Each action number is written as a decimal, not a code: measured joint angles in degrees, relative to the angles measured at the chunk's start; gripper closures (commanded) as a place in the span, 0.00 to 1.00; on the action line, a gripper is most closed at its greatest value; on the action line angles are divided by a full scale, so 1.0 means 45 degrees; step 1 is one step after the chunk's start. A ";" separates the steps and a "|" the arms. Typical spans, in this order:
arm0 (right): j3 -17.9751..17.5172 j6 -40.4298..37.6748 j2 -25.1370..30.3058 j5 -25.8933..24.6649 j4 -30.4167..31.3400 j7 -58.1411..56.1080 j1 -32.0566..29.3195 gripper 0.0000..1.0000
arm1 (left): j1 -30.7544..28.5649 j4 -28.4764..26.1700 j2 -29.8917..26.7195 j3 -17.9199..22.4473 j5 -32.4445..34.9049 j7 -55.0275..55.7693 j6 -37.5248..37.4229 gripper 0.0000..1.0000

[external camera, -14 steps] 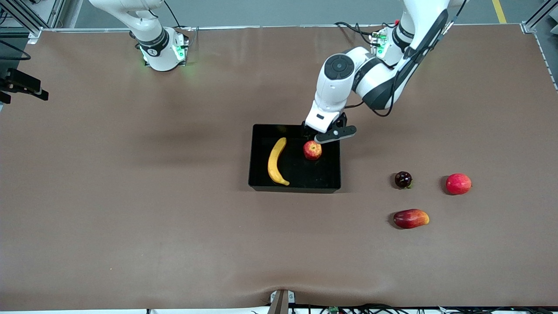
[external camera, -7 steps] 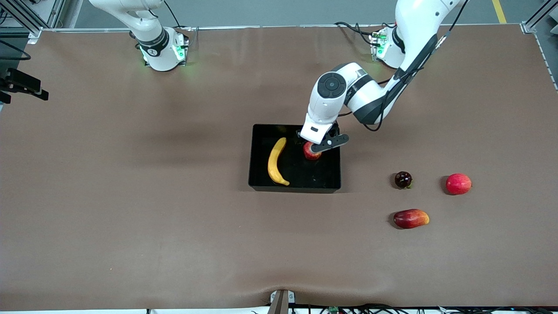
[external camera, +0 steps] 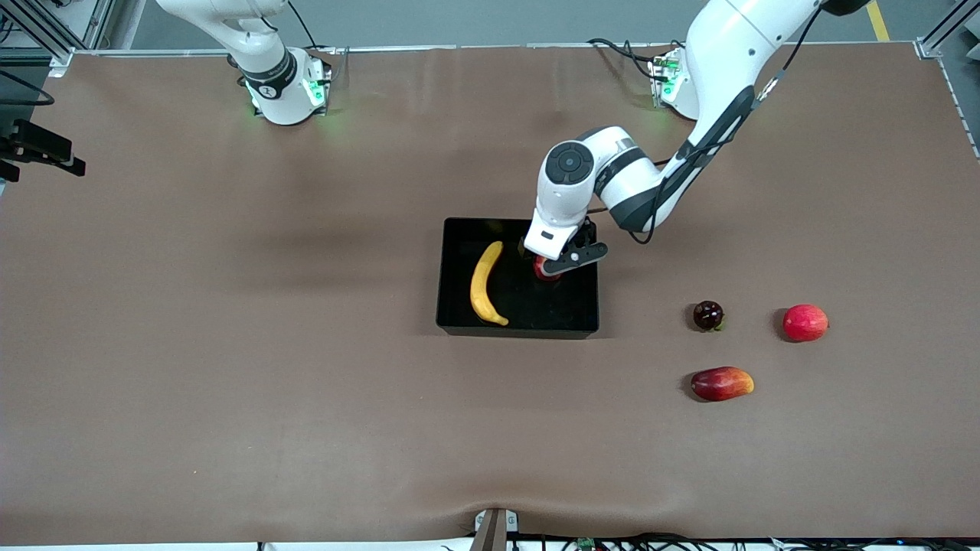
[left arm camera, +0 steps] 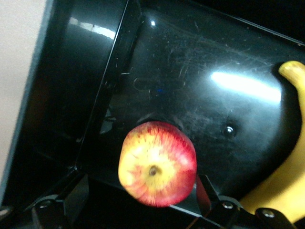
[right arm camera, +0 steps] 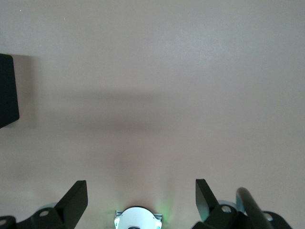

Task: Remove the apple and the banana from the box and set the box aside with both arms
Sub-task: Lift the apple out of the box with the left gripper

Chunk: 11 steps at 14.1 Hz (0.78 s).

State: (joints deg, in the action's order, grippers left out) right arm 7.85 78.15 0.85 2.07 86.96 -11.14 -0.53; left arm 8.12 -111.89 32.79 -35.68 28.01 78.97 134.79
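We are sitting with the right arm waiting folded back at its base, its right gripper [right arm camera: 141, 200] spread wide over bare table and holding nothing. The box [external camera: 459, 317] is lying in the middle of the table, well apart from that base. In it the banana [external camera: 484, 284] is resting toward the right arm's end, its long axis running from the wall nearest the front camera toward the bases. The apple [external camera: 542, 268] is sitting beside it toward the left arm's end, near the box wall. We are holding the left gripper [external camera: 553, 264] directly over the apple, fingers apart and straddling it, one on each side, not yet clamped. As we judge it, the apple is lying straight between the jaws, so lowering further comes next.
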 measured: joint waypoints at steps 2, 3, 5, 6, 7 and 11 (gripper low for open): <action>0.0000 0.0000 0.0000 0.0001 0.0000 0.0000 0.0000 0.00 | 0.0034 0.0456 0.0586 0.0001 0.0418 0.0420 0.0000 0.00; 0.0000 0.0000 0.0000 0.0001 0.0000 0.0000 0.0000 0.00 | 0.0052 0.0679 0.0818 0.0001 0.0486 0.0468 0.0001 0.00; 0.0000 -0.0001 0.0000 0.0001 0.0000 0.0000 0.0000 0.00 | 0.0106 0.0966 0.1126 0.0003 0.0510 0.0469 0.0000 0.00; 0.0000 -0.0001 0.0000 0.0001 0.0000 0.0000 0.0000 0.00 | 0.0128 0.1019 0.1186 0.0006 0.0516 0.0471 -0.0001 0.28; 0.0000 -0.0001 0.0000 0.0001 0.0000 0.0000 0.0000 0.00 | 0.0130 0.1031 0.1194 0.0008 0.0518 0.0475 -0.0006 0.69; 0.0001 -0.0004 0.0000 0.0001 0.0001 0.0000 0.0000 0.00 | 0.0125 0.1248 0.1160 0.0011 0.0602 0.0469 -0.0424 1.00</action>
State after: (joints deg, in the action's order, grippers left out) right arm 7.85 78.13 0.85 2.08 86.96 -11.14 -0.53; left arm 8.69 -106.27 38.01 -35.63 30.72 81.08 132.88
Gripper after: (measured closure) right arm 0.000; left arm 0.300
